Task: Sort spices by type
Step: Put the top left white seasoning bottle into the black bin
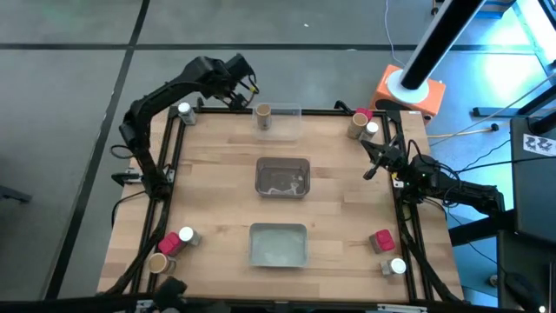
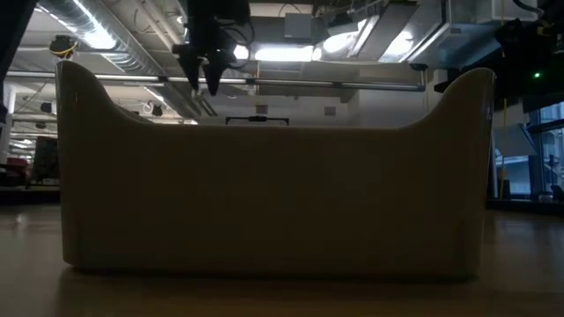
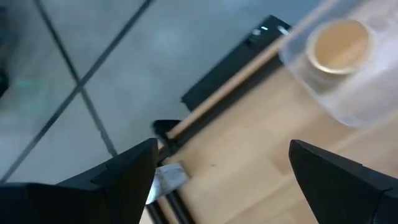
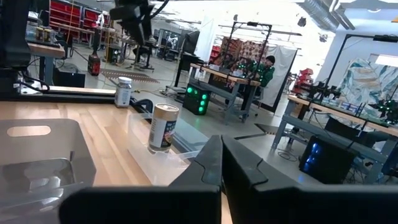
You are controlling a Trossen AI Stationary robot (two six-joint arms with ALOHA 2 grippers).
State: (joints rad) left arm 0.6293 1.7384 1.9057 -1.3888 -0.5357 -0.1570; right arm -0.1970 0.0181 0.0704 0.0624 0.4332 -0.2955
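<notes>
My left pincer (image 1: 241,68) open, empty, above far surface edge; tan-topped brown cylinder spice (image 1: 262,113) sits in clear plastic tray (image 1: 291,122), probably just placed; next: fetch another cylinder; right pincer (image 1: 372,162) closed, idle.

Two blk jointed arms (image 1: 152,104) w/ cables

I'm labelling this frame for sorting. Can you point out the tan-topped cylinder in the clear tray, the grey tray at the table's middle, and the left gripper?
tan-topped cylinder (image 1: 262,111): high view, on its round top.
grey tray (image 1: 261,165): high view, on its rim.
left gripper (image 1: 246,90): high view, between its open fingertips.
</notes>
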